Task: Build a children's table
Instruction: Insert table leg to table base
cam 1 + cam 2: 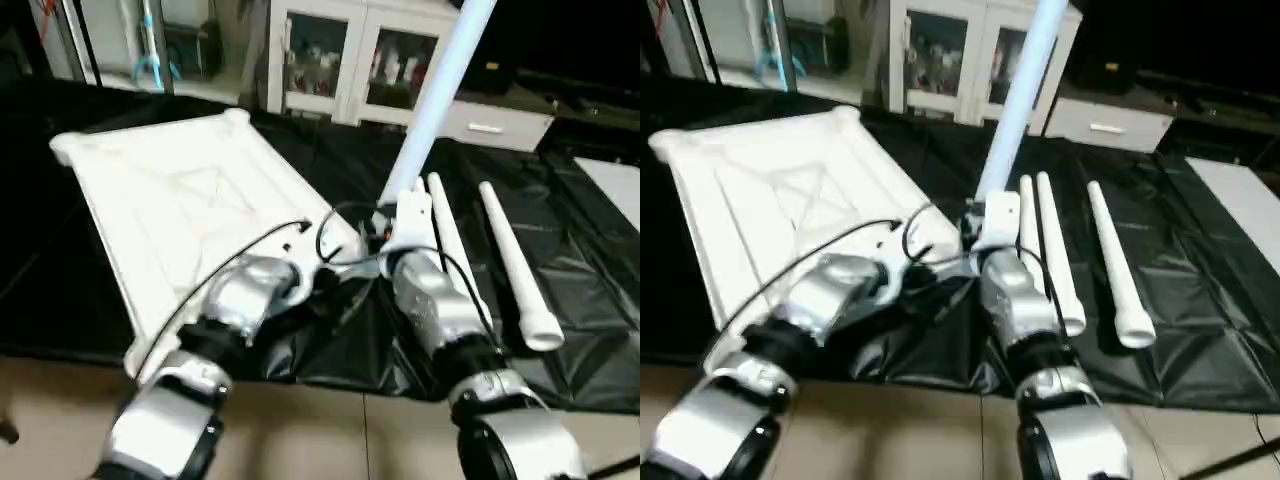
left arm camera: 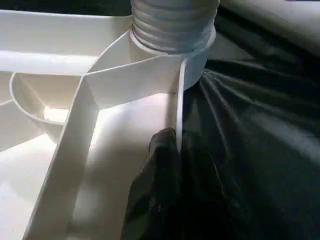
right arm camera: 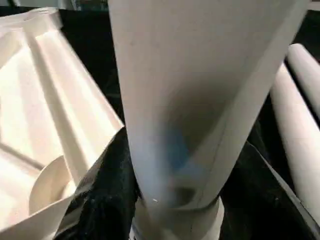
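Observation:
The children's table top (image 1: 170, 200) lies upside down, ribs up, on the black-covered work table. One white leg (image 1: 440, 90) stands upright in the near right corner socket (image 2: 195, 60), its threaded end (image 2: 172, 25) sitting in the socket. My right gripper (image 3: 185, 165) is shut on this leg low down, a black finger (image 3: 105, 190) on each side. My left gripper (image 2: 175, 145) is shut on the top's rim just beside that socket, one finger (image 2: 160, 165) pressed against the rim wall. Three loose legs (image 1: 1055, 250) lie side by side to the right.
The black cover (image 1: 580, 300) ends at the table's front edge, with tan floor (image 1: 330, 440) below. Glass-door cabinets (image 1: 340, 50) and a white drawer unit (image 1: 490, 125) stand behind. A white panel (image 1: 615, 190) lies at the far right.

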{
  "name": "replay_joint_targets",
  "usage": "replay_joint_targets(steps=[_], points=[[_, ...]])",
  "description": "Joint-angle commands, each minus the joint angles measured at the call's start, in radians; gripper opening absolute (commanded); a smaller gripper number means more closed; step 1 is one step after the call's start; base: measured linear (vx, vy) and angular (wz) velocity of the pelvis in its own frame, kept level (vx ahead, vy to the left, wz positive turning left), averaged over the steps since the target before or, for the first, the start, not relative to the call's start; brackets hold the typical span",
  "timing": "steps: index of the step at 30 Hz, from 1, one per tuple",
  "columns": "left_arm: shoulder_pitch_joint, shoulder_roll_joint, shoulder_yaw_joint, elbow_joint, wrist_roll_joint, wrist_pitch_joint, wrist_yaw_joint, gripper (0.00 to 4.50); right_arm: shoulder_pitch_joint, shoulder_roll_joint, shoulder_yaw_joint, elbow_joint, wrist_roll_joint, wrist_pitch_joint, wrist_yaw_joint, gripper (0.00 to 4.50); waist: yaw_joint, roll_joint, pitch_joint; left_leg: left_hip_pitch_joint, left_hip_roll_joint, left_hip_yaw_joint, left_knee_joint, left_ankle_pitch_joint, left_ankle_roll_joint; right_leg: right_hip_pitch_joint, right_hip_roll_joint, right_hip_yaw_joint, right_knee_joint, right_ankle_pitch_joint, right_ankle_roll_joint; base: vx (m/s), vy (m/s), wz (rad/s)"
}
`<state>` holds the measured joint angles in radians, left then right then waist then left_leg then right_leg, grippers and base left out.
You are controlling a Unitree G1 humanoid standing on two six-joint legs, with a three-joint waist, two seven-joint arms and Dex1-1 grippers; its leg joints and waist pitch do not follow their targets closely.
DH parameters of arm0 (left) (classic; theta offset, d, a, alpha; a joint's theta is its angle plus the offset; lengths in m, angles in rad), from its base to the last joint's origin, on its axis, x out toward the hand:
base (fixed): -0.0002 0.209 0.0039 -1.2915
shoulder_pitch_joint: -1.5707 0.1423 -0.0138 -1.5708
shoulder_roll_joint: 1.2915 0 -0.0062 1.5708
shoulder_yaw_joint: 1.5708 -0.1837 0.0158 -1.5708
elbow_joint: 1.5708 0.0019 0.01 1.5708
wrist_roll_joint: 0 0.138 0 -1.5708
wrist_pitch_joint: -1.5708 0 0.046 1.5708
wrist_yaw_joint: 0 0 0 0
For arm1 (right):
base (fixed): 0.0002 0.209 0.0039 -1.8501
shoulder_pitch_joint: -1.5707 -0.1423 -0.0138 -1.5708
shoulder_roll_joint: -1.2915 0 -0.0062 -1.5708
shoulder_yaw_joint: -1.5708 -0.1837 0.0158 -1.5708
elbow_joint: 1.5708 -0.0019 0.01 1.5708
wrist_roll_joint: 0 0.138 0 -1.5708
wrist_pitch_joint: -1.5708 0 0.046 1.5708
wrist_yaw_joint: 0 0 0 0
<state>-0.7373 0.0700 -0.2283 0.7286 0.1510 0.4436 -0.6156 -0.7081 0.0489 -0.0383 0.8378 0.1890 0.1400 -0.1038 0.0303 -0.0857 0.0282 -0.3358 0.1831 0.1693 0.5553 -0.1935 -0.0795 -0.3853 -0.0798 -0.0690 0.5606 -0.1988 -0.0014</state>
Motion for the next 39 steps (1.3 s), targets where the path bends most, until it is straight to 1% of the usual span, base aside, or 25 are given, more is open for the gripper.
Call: replay_joint_targets(steps=[1, 5, 6, 8, 9, 12, 14, 15, 17, 18, 20, 23, 24, 25, 27, 29, 30, 31, 32, 33, 34, 35, 36, 38, 39], points=[[-0.02, -0.006, 0.047, -0.029, -0.011, 0.008, 0.066, 0.0, 0.067, 0.009, -0.007, 0.145, -0.007, 0.067, -0.032, 1.87, -0.001, 0.017, -0.026, 0.002, 0.05, -0.023, -0.088, -0.437, -0.043, 0.003, -0.073, 0.049, -0.074, -0.364, -0.114, 0.0, 0.0, 0.0], [0.001, 0.003, 0.048, -0.064, -0.01, 0.04, 0.072, 0.0, 0.031, 0.021, -0.016, 0.194, -0.021, 0.044, -0.039, 1.87, 0.0, 0.014, -0.031, -0.003, 0.05, -0.019, -0.087, -0.386, -0.04, 0.011, -0.072, 0.049, -0.064, -0.294, -0.124, 0.0, 0.0, 0.0], [0.008, 0.008, 0.047, -0.073, -0.01, 0.048, 0.072, 0.0, 0.025, 0.02, -0.018, 0.207, -0.02, 0.036, -0.041, 1.87, 0.002, 0.014, -0.031, 0.0, 0.05, -0.015, -0.085, -0.377, -0.034, 0.008, -0.071, 0.05, -0.065, -0.291, -0.126, 0.0, 0.0, 0.0], [0.01, 0.01, 0.045, -0.077, -0.011, 0.054, 0.075, 0.0, 0.018, 0.022, -0.023, 0.218, -0.022, 0.027, -0.046, 1.87, 0.001, 0.012, -0.031, -0.002, 0.048, -0.014, -0.084, -0.376, -0.032, 0.009, -0.071, 0.051, -0.066, -0.307, -0.125, 0.0, 0.0, 0.0], [0.012, 0.012, 0.042, -0.08, -0.011, 0.057, 0.074, 0.0, 0.01, 0.023, -0.03, 0.224, -0.022, 0.012, -0.045, 1.87, 0.001, 0.014, -0.032, -0.001, 0.048, -0.013, -0.084, -0.369, -0.033, 0.008, -0.07, 0.051, -0.066, -0.305, -0.125, 0.0, 0.0, 0.0], [0.014, 0.017, 0.036, -0.084, -0.011, 0.061, 0.071, 0.0, -0.006, 0.028, -0.04, 0.226, -0.014, -0.041, -0.011, 1.87, 0.001, 0.014, -0.034, -0.006, 0.048, -0.012, -0.082, -0.358, -0.035, 0.01, -0.068, 0.052, -0.063, -0.295, -0.126, 0.0, 0.0, 0.0], [0.014, 0.021, 0.032, -0.087, -0.011, 0.057, 0.063, 0.0, -0.017, 0.028, -0.043, 0.21, -0.006, -0.083, 0.047, 2.43, 0.003, 0.013, -0.038, -0.008, 0.048, -0.01, -0.079, -0.33, -0.027, 0.012, -0.067, 0.053, -0.057, -0.254, -0.134, 0.0, 0.0, 0.0], [0.014, 0.022, 0.031, -0.087, -0.011, 0.055, 0.06, 0.0, -0.018, 0.027, -0.043, 0.205, -0.004, -0.086, 0.057, 2.57, 0.003, 0.012, -0.037, -0.012, 0.048, -0.009, -0.078, -0.311, -0.021, 0.013, -0.065, 0.053, -0.054, -0.225, -0.141, 0.0, 0.0, 0.0], [0.016, 0.027, 0.028, -0.092, -0.011, 0.053, 0.054, 0.0, -0.02, 0.024, -0.043, 0.189, 0.001, -0.091, 0.081, 2.6, 0.004, 0.012, -0.037, -0.012, 0.049, -0.009, -0.078, -0.31, -0.016, 0.013, -0.064, 0.052, -0.053, -0.228, -0.147, 0.0, 0.0, 0.0], [0.019, 0.036, 0.022, -0.096, -0.012, 0.047, 0.045, 0.0, -0.018, 0.014, -0.028, 0.154, -0.003, -0.087, 0.127, 2.75, 0.006, 0.014, -0.039, -0.015, 0.049, -0.007, -0.076, -0.269, -0.008, 0.019, -0.065, 0.052, -0.046, -0.182, -0.159, 0.0, 0.0, 0.0], [0.022, 0.047, 0.017, -0.099, -0.013, 0.04, 0.031, 0.0, -0.008, 0.001, -0.01, 0.106, -0.006, -0.075, 0.177, 2.84, 0.008, 0.012, -0.037, -0.018, 0.048, -0.005, -0.073, -0.257, 0.007, 0.022, -0.067, 0.051, -0.049, -0.197, -0.159, 0.0, 0.0, 0.0], [0.027, 0.059, 0.009, -0.109, -0.017, 0.036, 0.007, 0.0, 0.017, -0.022, 0.006, 0.039, -0.004, -0.05, 0.24, 3.12, 0.009, 0.013, -0.036, -0.019, 0.048, -0.004, -0.072, -0.227, 0.015, 0.024, -0.066, 0.05, -0.047, -0.191, -0.165, 0.0, 0.0, 0.0], [0.031, 0.063, 0.006, -0.114, -0.018, 0.033, -0.003, 0.0, 0.032, -0.032, 0.01, 0.005, -0.005, -0.043, 0.255, 3.19, 0.012, 0.016, -0.036, -0.019, 0.05, -0.003, -0.07, -0.205, 0.023, 0.025, -0.068, 0.051, -0.046, -0.173, -0.172, 0.0, 0.0, 0.0], [0.034, 0.068, 0.002, -0.118, -0.019, 0.031, -0.012, 0.0, 0.049, -0.046, 0.019, -0.034, -0.007, -0.035, 0.276, 3.39, 0.011, 0.015, -0.036, -0.019, 0.049, -0.003, -0.069, -0.197, 0.025, 0.025, -0.066, 0.051, -0.045, -0.167, -0.175, 0.0, 0.0, 0.0], [0.042, 0.08, -0.011, -0.128, -0.02, 0.021, -0.035, 0.0, 0.085, -0.071, 0.033, -0.111, -0.011, -0.014, 0.314, 3.48, 0.014, 0.012, -0.039, -0.02, 0.049, -0.002, -0.065, -0.159, 0.033, 0.03, -0.067, 0.051, -0.038, -0.121, -0.19, 0.0, 0.0, 0.0], [0.059, 0.105, -0.037, -0.151, -0.02, 0.008, -0.091, 0.0, 0.145, -0.123, 0.056, -0.235, 0.005, 0.037, 0.392, 3.63, 0.017, 0.012, -0.044, -0.018, 0.048, 0.0, -0.058, -0.086, 0.054, 0.034, -0.064, 0.051, -0.024, -0.01, -0.216, 0.0, 0.0, 0.0], [0.073, 0.127, -0.056, -0.168, -0.02, 0.002, -0.136, 0.0, 0.187, -0.165, 0.074, -0.32, 0.016, 0.076, 0.458, 3.76, 0.027, 0.014, -0.044, -0.017, 0.049, 0.001, -0.052, -0.017, 0.096, 0.039, -0.062, 0.051, -0.014, 0.102, -0.233, 0.0, 0.0, 0.0], [0.081, 0.143, -0.071, -0.178, -0.017, -0.006, -0.166, 0.0, 0.206, -0.193, 0.087, -0.356, 0.021, 0.095, 0.5, 3.84, 0.028, 0.012, -0.043, -0.016, 0.047, 0.002, -0.05, -0.005, 0.107, 0.038, -0.06, 0.05, -0.014, 0.118, -0.239, 0.0, 0.0, 0.0], [0.086, 0.152, -0.08, -0.184, -0.016, -0.013, -0.185, 0.0, 0.215, -0.208, 0.095, -0.373, 0.023, 0.105, 0.524, 3.84, 0.032, 0.013, -0.042, -0.014, 0.047, 0.004, -0.049, -0.008, 0.12, 0.038, -0.062, 0.049, -0.014, 0.115, -0.251, 0.0, 0.0, 0.0], [0.095, 0.172, -0.098, -0.197, -0.014, -0.02, -0.22, 0.0, 0.23, -0.239, 0.106, -0.404, 0.028, 0.126, 0.568, 3.97, 0.031, 0.015, -0.041, -0.016, 0.047, 0.005, -0.05, -0.018, 0.121, 0.038, -0.064, 0.051, -0.015, 0.101, -0.254, 0.0, 0.0, 0.0], [0.107, 0.193, -0.117, -0.214, -0.017, -0.033, -0.267, 0.0, 0.243, -0.274, 0.115, -0.429, 0.039, 0.139, 0.624, 4.07, 0.033, 0.014, -0.04, -0.013, 0.049, 0.007, -0.05, -0.048, 0.115, 0.036, -0.065, 0.05, -0.02, 0.051, -0.254, 0.0, 0.0, 0.0], [0.121, 0.219, -0.139, -0.234, -0.021, -0.05, -0.325, 0.0, 0.257, -0.315, 0.124, -0.459, 0.053, 0.155, 0.692, 4.07, 0.035, 0.019, -0.038, -0.013, 0.052, 0.004, -0.054, -0.085, 0.106, 0.039, -0.066, 0.049, -0.025, 0.0, -0.251, 0.0, 0.0, 0.0], [0.127, 0.235, -0.152, -0.243, -0.02, -0.07, -0.353, 0.0, 0.262, -0.334, 0.127, -0.468, 0.058, 0.156, 0.724, 4.28, 0.035, 0.024, -0.036, -0.01, 0.055, 0.005, -0.055, -0.105, 0.091, 0.033, -0.067, 0.052, -0.025, -0.024, -0.25, 0.0, 0.0, 0.0], [0.144, 0.284, -0.195, -0.267, -0.023, -0.131, -0.455, 0.0, 0.275, -0.395, 0.133, -0.496, 0.071, 0.17, 0.823, 4.34, 0.038, 0.023, -0.038, -0.008, 0.056, 0.004, -0.054, -0.127, 0.083, 0.035, -0.066, 0.05, -0.026, -0.041, -0.249, 0.0, 0.0, 0.0], [0.144, 0.284, -0.195, -0.268, -0.023, -0.131, -0.455, 0.0, 0.275, -0.395, 0.133, -0.496, 0.071, 0.17, 0.823, 4.4, 0.039, 0.025, -0.036, -0.003, 0.056, 0.007, -0.055, -0.133, 0.071, 0.028, -0.062, 0.051, -0.025, -0.034, -0.254, 0.0, 0.0, 0.0]])
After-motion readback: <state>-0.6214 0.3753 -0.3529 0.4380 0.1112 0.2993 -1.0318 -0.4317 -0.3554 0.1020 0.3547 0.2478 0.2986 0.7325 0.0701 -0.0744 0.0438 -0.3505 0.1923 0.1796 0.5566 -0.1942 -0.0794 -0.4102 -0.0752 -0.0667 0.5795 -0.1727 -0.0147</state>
